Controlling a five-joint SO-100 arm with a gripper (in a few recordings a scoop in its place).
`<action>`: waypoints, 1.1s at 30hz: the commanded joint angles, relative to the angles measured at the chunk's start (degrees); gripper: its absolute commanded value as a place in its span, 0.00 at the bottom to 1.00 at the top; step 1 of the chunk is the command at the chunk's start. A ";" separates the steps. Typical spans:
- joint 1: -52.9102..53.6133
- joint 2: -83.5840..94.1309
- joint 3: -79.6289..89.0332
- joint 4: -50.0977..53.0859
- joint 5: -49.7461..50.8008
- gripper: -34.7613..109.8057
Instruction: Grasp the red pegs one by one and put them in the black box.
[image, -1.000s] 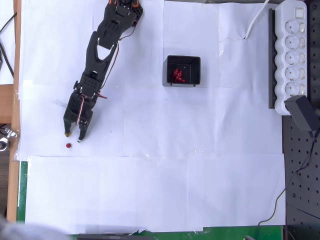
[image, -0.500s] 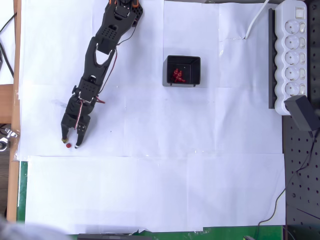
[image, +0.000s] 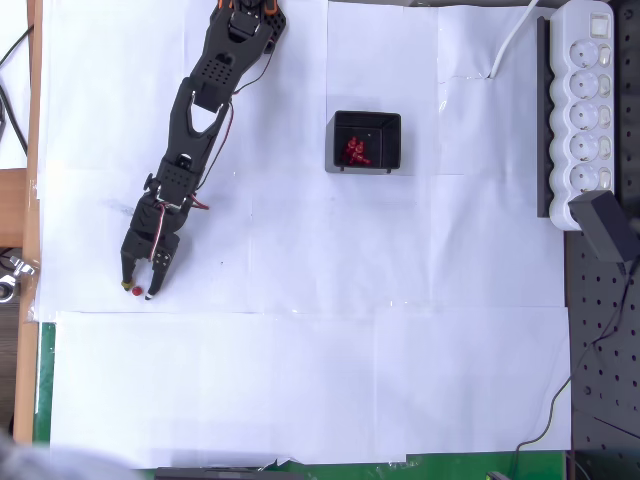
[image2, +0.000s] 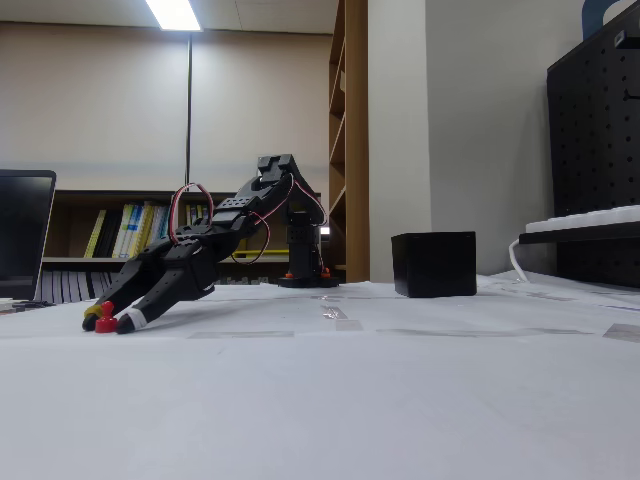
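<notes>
Overhead view, items on your table:
- Black arm, reaching from the top edge down toward the left side of the white paper (image: 320, 380)
- Gripper (image: 137, 291), tips low at the paper; your jaws stand a little apart, one on each side of a lone red peg (image: 136, 290), and whether they press it cannot be told from above
- Black box (image: 366, 141), upper middle, well apart from the gripper, with a cluster of red pegs (image: 355, 151) lying inside it
- White power strip (image: 584, 105) along the right edge, its cable running off the top
- Black pegboard (image: 600, 330) at the right, below the strip

Fixed view, low and side-on, for your cross-check:
- Gripper (image2: 104, 322) angled down with both tips on the table; the lone peg (image2: 105, 322) stands upright on the surface between them, one tip yellowish, the other white
- Black box (image2: 433, 264) resting on the paper to the right of the arm's base, its inside hidden from this height
- Bookshelves (image2: 130, 230) behind the arm
</notes>
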 joint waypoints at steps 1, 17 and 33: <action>-0.44 0.62 0.44 -0.62 -1.23 0.26; -16.35 -37.18 16.35 84.37 -24.79 0.24; -54.49 -71.19 -8.26 98.61 -39.90 0.24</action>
